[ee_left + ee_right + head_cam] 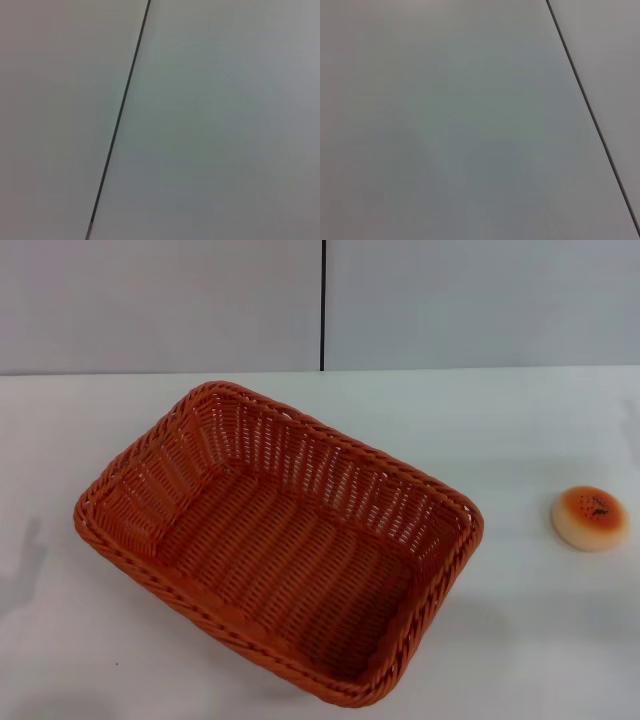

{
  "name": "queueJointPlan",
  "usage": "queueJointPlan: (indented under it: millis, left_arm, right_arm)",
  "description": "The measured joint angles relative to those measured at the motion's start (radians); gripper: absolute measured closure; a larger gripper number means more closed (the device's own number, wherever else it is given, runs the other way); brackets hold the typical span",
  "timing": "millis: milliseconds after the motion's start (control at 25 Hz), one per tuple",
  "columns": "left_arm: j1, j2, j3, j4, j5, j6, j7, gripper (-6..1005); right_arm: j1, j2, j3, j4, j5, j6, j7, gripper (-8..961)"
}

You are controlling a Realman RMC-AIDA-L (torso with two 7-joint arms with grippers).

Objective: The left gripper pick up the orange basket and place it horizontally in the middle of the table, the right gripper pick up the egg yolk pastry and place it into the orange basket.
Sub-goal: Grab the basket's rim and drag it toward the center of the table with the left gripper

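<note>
The orange basket (pixel 278 540) lies on the white table (pixel 530 430) in the head view, left of centre and turned at a slant, with its near corner close to the front edge. It holds nothing. The egg yolk pastry (pixel 591 517), a small round bun with a browned, speckled top, rests on the table at the far right, well apart from the basket. Neither gripper shows in any view. Both wrist views show only a plain grey wall.
A grey wall with a dark vertical seam (pixel 322 305) runs behind the table. That seam also crosses the left wrist view as a thin line (pixel 120 120) and the right wrist view (pixel 592 110). Bare tabletop lies between basket and pastry.
</note>
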Motion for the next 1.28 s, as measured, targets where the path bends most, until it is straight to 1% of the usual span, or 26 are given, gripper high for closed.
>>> queueJointPlan:
  millis: [240,520,560,680,760,840,960,1000,1040,1080,1160,1200,1240,1280]
  left_arm:
    - [0.001,-0.001,-0.002,0.019,-0.001,0.0,0.0,350]
    - [-0.007,0.002,-0.001,0.08,0.0,0.002,-0.025,348]
    - [-0.011,0.003,0.002,0.094,0.002,0.001,-0.036,348]
    - [-0.026,0.004,0.026,0.185,0.005,-0.031,-0.132,348]
    - [-0.033,0.005,0.068,0.28,0.005,-0.066,-0.244,347]
    - [-0.039,0.005,0.114,0.4,0.006,-0.105,-0.387,347]
    - [-0.044,0.005,0.145,0.537,0.006,-0.137,-0.535,346]
    - [-0.048,0.006,0.174,0.652,0.01,-0.159,-0.638,346]
    - [-0.048,0.006,0.174,0.652,0.01,-0.159,-0.638,346]
    - [-0.051,0.007,0.191,0.718,0.02,-0.173,-0.695,345]
    - [-0.063,0.007,0.217,0.856,0.069,-0.201,-0.819,345]
    - [-0.08,0.006,0.226,0.977,0.128,-0.211,-0.92,345]
    - [-0.08,0.006,0.226,0.977,0.128,-0.211,-0.92,345]
    - [-0.092,0.005,0.23,1.065,0.171,-0.213,-0.983,344]
  right_arm:
    - [-0.006,0.001,0.0,0.003,0.0,-0.01,0.001,366]
    - [-0.009,0.002,0.0,0.013,0.0,-0.013,0.001,366]
    - [-0.009,0.0,0.0,0.014,0.0,-0.011,0.001,366]
    - [-0.008,-0.002,0.0,0.014,0.0,-0.006,-0.001,366]
    - [-0.008,-0.002,0.0,0.013,0.0,-0.006,-0.003,366]
    - [-0.007,-0.002,0.0,0.013,0.0,-0.005,-0.004,366]
    - [-0.004,-0.001,0.0,0.011,0.0,-0.005,-0.004,366]
    - [-0.005,-0.003,0.002,0.008,0.0,-0.006,-0.002,366]
    - [-0.005,-0.003,0.002,0.008,0.0,-0.006,-0.002,366]
    - [-0.007,-0.003,0.004,0.007,0.0,-0.007,-0.001,366]
    - [-0.013,-0.004,0.008,0.007,0.001,-0.01,-0.001,367]
    - [-0.021,-0.003,0.009,0.007,0.002,-0.011,-0.001,367]
    - [-0.021,-0.003,0.009,0.007,0.002,-0.011,-0.001,367]
    - [-0.025,-0.002,0.01,0.007,0.003,-0.011,-0.001,367]
